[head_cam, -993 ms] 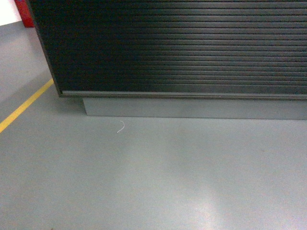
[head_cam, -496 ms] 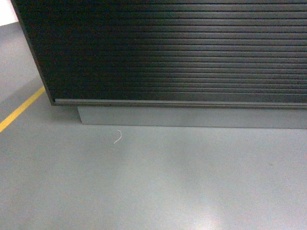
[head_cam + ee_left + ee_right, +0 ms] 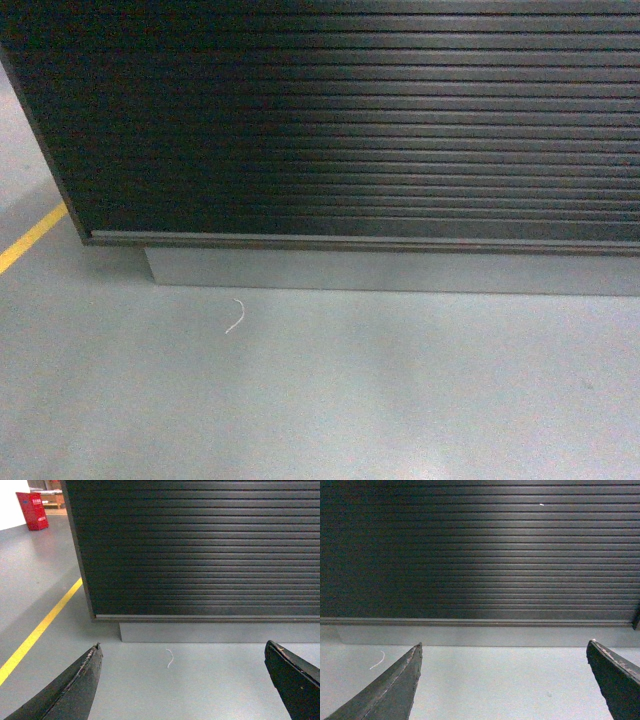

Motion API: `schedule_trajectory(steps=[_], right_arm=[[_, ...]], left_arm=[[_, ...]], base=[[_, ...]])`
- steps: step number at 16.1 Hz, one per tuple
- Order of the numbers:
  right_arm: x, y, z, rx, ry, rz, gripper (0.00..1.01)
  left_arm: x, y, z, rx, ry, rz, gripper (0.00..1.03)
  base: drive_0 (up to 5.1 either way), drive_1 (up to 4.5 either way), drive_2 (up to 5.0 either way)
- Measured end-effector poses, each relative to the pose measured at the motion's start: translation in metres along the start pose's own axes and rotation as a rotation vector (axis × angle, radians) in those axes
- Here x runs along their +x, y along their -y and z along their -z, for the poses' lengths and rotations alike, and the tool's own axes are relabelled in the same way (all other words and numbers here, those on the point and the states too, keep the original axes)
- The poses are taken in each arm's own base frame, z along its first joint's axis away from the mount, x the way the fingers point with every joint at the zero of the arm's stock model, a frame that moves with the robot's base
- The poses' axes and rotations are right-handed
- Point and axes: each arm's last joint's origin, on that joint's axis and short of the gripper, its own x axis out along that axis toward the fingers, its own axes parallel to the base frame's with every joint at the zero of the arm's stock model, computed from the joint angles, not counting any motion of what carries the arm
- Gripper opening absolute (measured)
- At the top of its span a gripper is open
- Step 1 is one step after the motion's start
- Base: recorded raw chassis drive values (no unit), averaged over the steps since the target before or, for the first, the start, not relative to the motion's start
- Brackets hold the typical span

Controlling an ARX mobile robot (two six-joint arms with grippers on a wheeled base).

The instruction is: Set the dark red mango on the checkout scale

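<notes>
The checkout (image 3: pixel 360 120) fills the upper part of the head view: a dark counter with a horizontally ribbed front on a grey plinth (image 3: pixel 400 272). Its top is out of view. The same ribbed front of the checkout (image 3: pixel 200 550) shows in the left wrist view, and the checkout (image 3: pixel 480 550) also fills the right wrist view. The dark red mango and the scale are out of view. My left gripper (image 3: pixel 182 652) is open over bare floor, nothing between its fingers. My right gripper (image 3: pixel 504 650) is open too, empty. Neither gripper shows in the head view.
Grey floor (image 3: pixel 330 400) lies between me and the counter, with a small white scrap (image 3: pixel 236 316) near the plinth. A yellow floor line (image 3: pixel 30 238) runs at the left. A red box (image 3: pixel 33 510) stands far back left, past the counter's left corner (image 3: pixel 80 555).
The counter has grown larger and slid lower and leftward in the head view; the white scrap and yellow line have shifted down and left. The red object at top left has left the view.
</notes>
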Motion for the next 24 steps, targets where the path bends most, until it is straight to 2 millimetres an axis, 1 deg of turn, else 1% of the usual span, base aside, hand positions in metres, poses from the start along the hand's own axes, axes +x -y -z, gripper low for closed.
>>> schedule_trajectory(steps=[24], right_arm=[[0.0000,0.0000,0.0000,0.000,0.000,0.000,0.98]], left_arm=[[0.0000,0.0000,0.0003,0.000,-0.002,0.000,0.98]], base=[[0.0,2.97,-3.1]])
